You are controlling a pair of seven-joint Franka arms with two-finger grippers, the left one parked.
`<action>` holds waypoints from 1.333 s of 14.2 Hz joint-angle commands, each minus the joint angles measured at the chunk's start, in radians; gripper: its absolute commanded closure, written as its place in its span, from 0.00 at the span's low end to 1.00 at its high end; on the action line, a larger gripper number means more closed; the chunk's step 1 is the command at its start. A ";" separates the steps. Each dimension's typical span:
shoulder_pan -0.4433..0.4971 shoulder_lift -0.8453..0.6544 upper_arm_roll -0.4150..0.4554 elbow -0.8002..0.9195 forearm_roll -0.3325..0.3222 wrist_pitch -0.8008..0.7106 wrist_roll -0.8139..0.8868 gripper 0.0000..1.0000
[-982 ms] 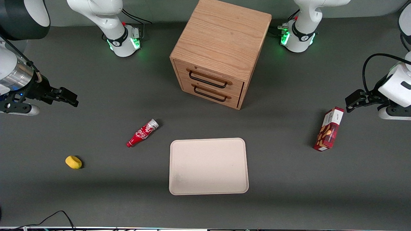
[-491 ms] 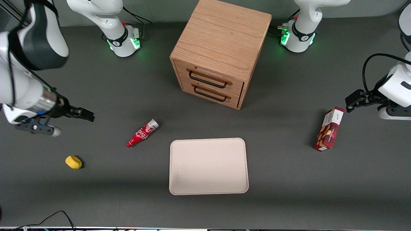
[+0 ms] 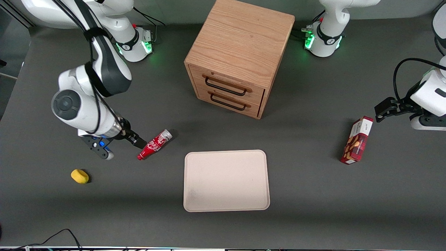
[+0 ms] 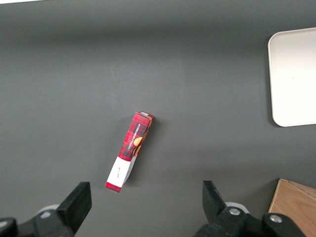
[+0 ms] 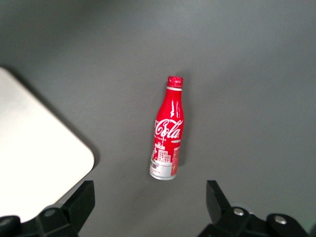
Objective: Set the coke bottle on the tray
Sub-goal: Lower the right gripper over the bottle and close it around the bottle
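The coke bottle (image 3: 155,144) lies on its side on the dark table, red with white script, with a silver base and a red cap. It lies beside the tray (image 3: 226,180), toward the working arm's end. The tray is a large flat beige rectangle with nothing on it. My right gripper (image 3: 138,142) hovers high above the table, short of the bottle, open and empty. In the right wrist view the bottle (image 5: 168,133) lies clear of the wide-apart fingers (image 5: 79,200) of the gripper (image 5: 150,200). A corner of the tray (image 5: 34,148) shows beside the bottle.
A wooden two-drawer cabinet (image 3: 240,55) stands farther from the front camera than the tray. A small yellow object (image 3: 79,176) lies toward the working arm's end. A red-and-white snack box (image 3: 357,140) lies toward the parked arm's end and also shows in the left wrist view (image 4: 131,150).
My right arm has swung in from the working arm's end of the table. The gripper has come down but is still high above the table. The bottle and tray have not moved.
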 commanded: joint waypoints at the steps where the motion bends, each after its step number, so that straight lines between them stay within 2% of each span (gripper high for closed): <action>1: 0.009 0.040 -0.005 -0.067 -0.018 0.095 0.144 0.00; 7: 0.010 0.195 -0.003 -0.097 -0.067 0.233 0.307 0.00; 14: 0.035 0.260 -0.005 -0.151 -0.102 0.360 0.320 0.00; 15: 0.035 0.260 -0.005 -0.160 -0.108 0.368 0.320 0.03; 16: 0.035 0.260 -0.005 -0.160 -0.108 0.368 0.320 0.12; 19: 0.035 0.258 -0.005 -0.157 -0.108 0.367 0.317 0.61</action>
